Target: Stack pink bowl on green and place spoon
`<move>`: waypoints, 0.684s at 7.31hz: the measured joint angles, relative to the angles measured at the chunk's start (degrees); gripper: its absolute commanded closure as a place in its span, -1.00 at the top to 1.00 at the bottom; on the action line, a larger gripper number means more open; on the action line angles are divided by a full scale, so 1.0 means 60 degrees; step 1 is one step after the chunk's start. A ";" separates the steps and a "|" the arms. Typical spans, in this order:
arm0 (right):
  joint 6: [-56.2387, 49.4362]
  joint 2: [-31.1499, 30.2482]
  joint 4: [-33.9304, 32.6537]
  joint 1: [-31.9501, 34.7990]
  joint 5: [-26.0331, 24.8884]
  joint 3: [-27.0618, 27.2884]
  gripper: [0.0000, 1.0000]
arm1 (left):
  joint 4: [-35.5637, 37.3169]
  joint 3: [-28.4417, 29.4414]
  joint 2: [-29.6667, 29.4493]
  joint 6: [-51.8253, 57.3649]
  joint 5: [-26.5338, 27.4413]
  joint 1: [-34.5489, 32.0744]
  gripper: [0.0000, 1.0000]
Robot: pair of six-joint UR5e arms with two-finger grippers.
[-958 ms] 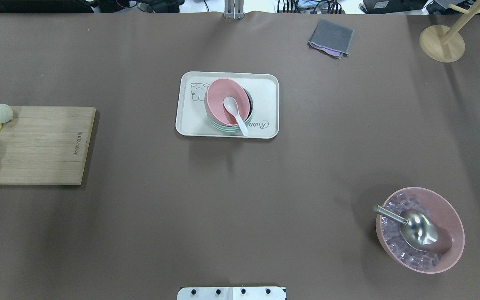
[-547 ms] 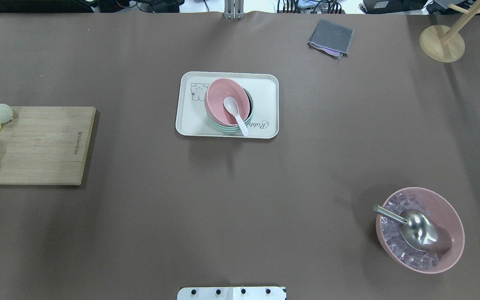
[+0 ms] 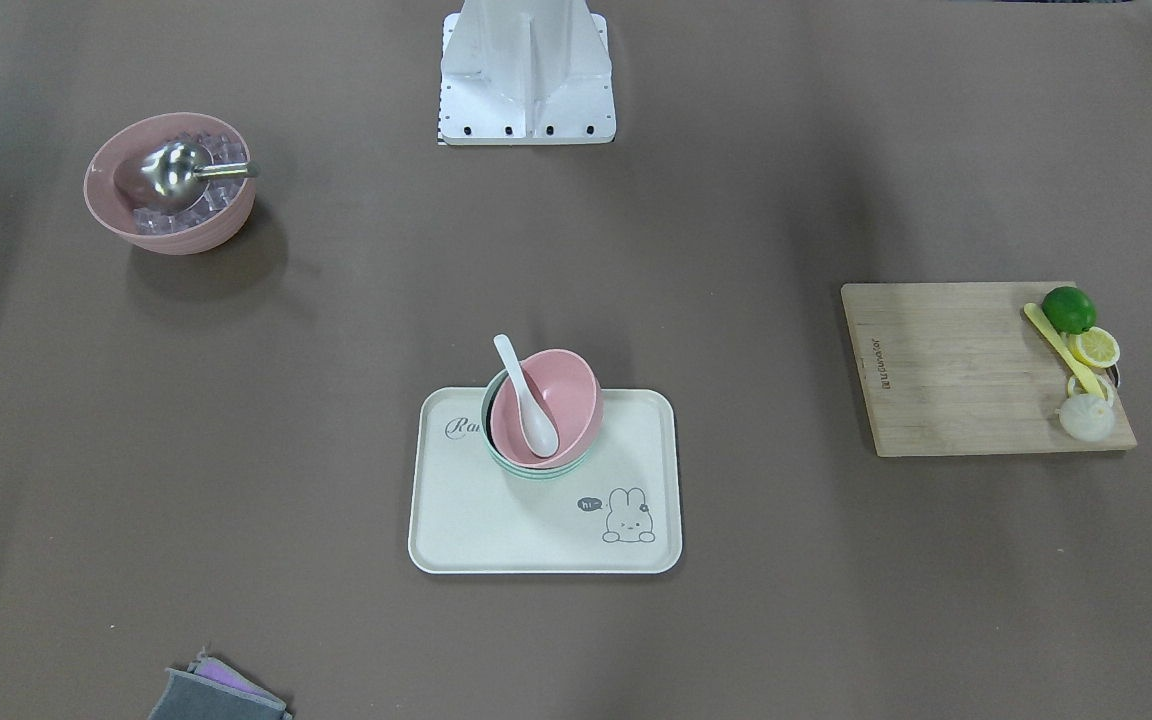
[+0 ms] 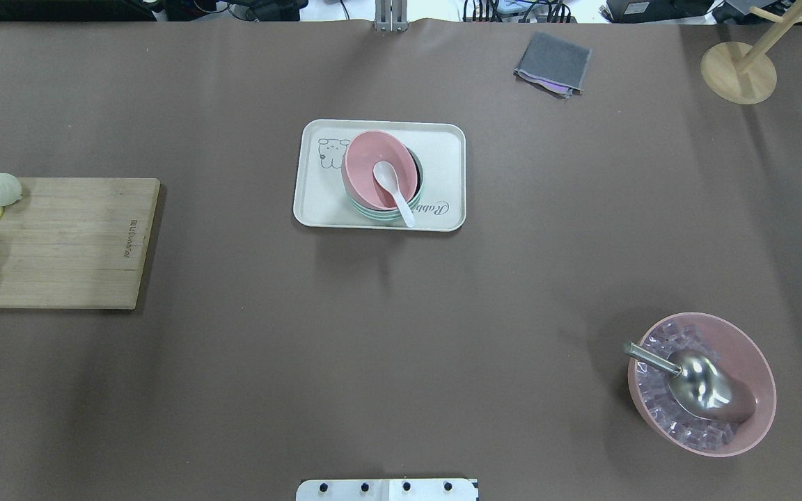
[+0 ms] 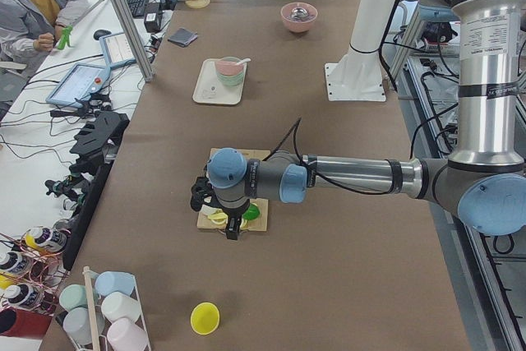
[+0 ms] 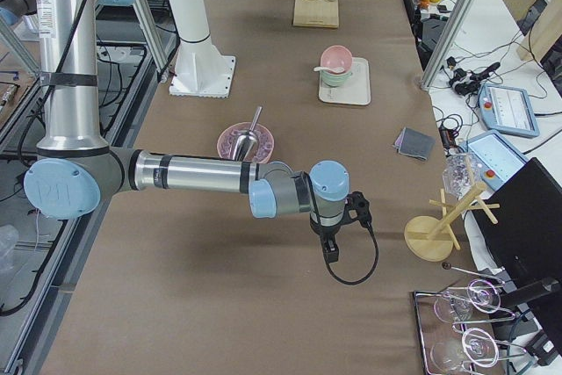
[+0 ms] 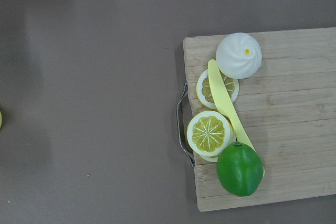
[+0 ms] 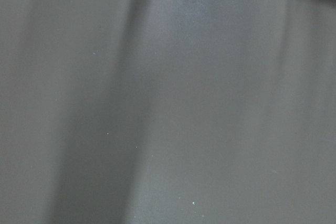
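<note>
Resting in the pink bowl [image 4: 363,167], itself nested in the green bowl [image 4: 380,214] on the tray [image 4: 446,160] at upper centre, the white spoon [image 4: 394,193] lies diagonally, scoop pointing upper left, handle jutting over the rim toward lower right. The finger positions of the left gripper [image 5: 233,226], above the cutting board [image 4: 60,236], and of the right gripper [image 6: 329,248] cannot be told.
</note>
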 measured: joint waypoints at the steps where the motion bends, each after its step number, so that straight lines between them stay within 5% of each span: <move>1: 0.0007 -0.0109 -0.0002 -0.0002 0.0007 0.0159 1.00 | -0.0004 0.0014 -0.0005 0.0004 0.0045 -0.0003 0.95; 5: 0.0095 -0.0208 -0.0013 0.0010 0.0029 0.0273 1.00 | -0.0016 -0.0045 -0.0035 0.0004 0.0081 -0.0011 0.95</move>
